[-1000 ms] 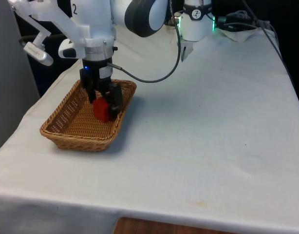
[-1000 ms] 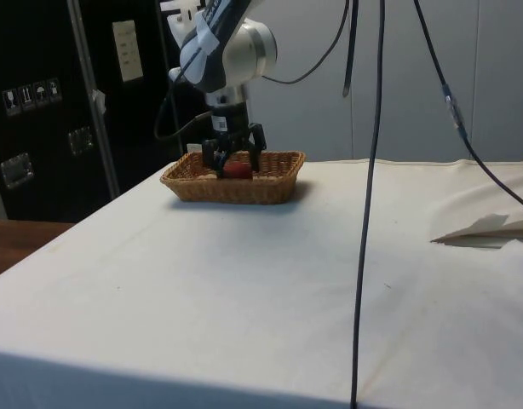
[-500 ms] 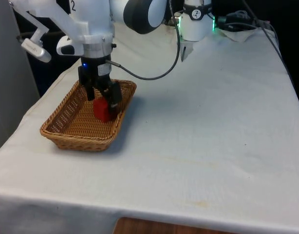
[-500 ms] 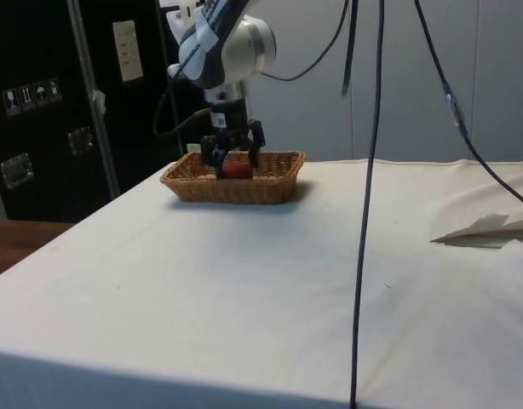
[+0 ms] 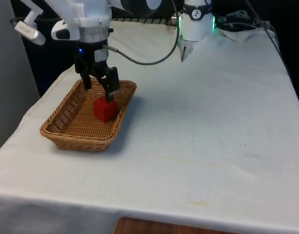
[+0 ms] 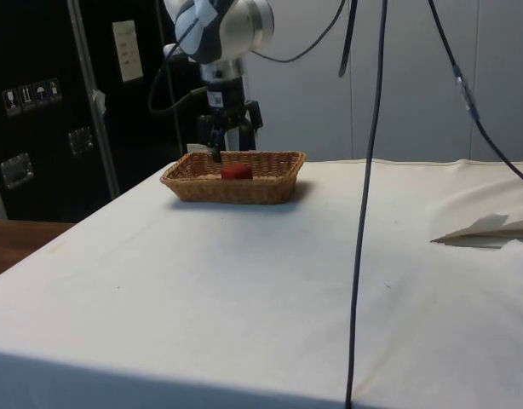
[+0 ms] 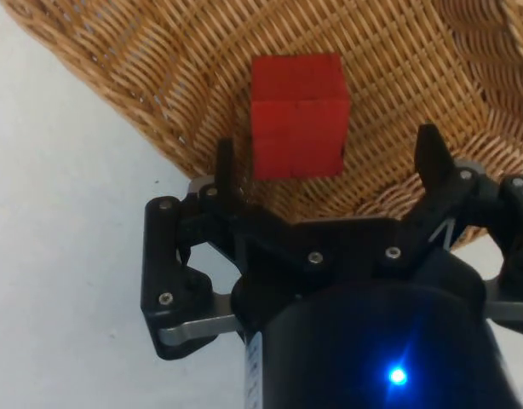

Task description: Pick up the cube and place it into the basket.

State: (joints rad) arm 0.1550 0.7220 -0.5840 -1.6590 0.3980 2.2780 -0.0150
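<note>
The red cube (image 5: 105,109) lies on the floor of the wicker basket (image 5: 66,127), close to its far right wall in the front view, and nothing is touching it. The basket sits on the white cloth (image 5: 203,136) towards the front view's left side of the table. The gripper (image 5: 100,88) hangs just above the cube with its fingers (image 7: 431,158) spread wide apart and holding nothing.
</note>
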